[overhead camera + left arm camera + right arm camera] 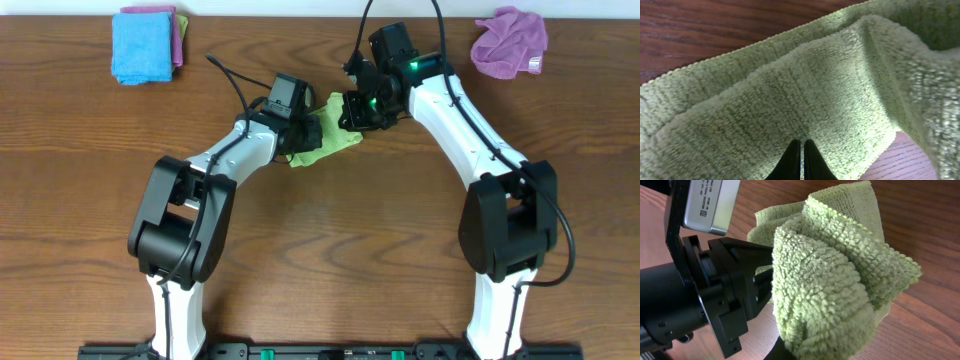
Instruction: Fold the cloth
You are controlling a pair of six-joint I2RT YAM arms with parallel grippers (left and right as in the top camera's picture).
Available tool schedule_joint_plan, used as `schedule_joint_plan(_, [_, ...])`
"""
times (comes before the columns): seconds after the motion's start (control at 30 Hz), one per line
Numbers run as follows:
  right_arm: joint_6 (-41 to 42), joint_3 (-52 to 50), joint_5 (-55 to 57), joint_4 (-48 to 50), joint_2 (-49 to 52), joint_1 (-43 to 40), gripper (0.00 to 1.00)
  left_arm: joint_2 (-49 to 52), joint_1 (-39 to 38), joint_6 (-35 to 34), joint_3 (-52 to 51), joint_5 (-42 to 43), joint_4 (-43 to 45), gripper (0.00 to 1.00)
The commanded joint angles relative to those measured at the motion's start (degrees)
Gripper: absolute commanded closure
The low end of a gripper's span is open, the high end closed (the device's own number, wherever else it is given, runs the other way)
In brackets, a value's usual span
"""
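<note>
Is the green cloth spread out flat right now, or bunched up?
Neither, it is folded. The cloth is a small folded piece seen from overhead, and the right wrist view shows thick overlapping folds.

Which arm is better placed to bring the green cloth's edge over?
Probably right: the right gripper holds the cloth bunched and lifted; the left gripper only sits shut over a flat layer.

— What do we see at the far left corner of the table point(330, 260)?
— We see a folded blue cloth point(143, 47) lying on a pink cloth point(179, 35), whose edge shows beside it.
— And far right?
— We find a crumpled purple cloth point(510, 42), well apart from those.
</note>
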Motion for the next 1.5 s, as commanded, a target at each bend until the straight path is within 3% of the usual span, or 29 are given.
schedule_joint_plan(0.0, [-1.3, 0.3, 0.7, -0.1, 0.0, 0.1, 0.98, -3.4, 1.6, 0.8, 0.1, 0.5, -0.9, 0.94])
schedule_joint_plan(0.2, [-2.0, 0.3, 1.9, 0.1, 0.0, 0.4, 0.99, -17.1, 4.6, 0.9, 0.1, -8.7, -10.0, 0.94])
schedule_joint_plan(0.37, [-3.5, 0.2, 5.2, 1.7, 0.3, 2.8, 0.99, -28.9, 7.9, 0.9, 0.1, -8.5, -20.7, 0.94])
schedule_joint_plan(0.53, [-4.8, 0.2, 17.0, 6.6, 1.6, 9.0, 0.99, -38.9, 9.2, 1.9, 0.1, -8.4, -31.2, 0.94])
schedule_joint_plan(0.8, [-4.7, 0.2, 21.1, 8.9, 7.9, 13.4, 0.99, -50.6, 9.2, 2.8, 0.1, -7.8, -38.0, 0.94])
schedule_joint_plan(1.03, [-4.3, 0.2, 20.9, 10.5, 9.7, 15.2, 0.99, -56.6, 9.2, 4.3, 0.1, -7.8, -43.1, 0.94])
schedule_joint_plan(1.47, [-3.2, 1.3, 20.7, 13.2, 9.7, 19.7, 0.95, -56.8, 9.2, 4.9, 0.1, -7.9, -46.3, 0.94])
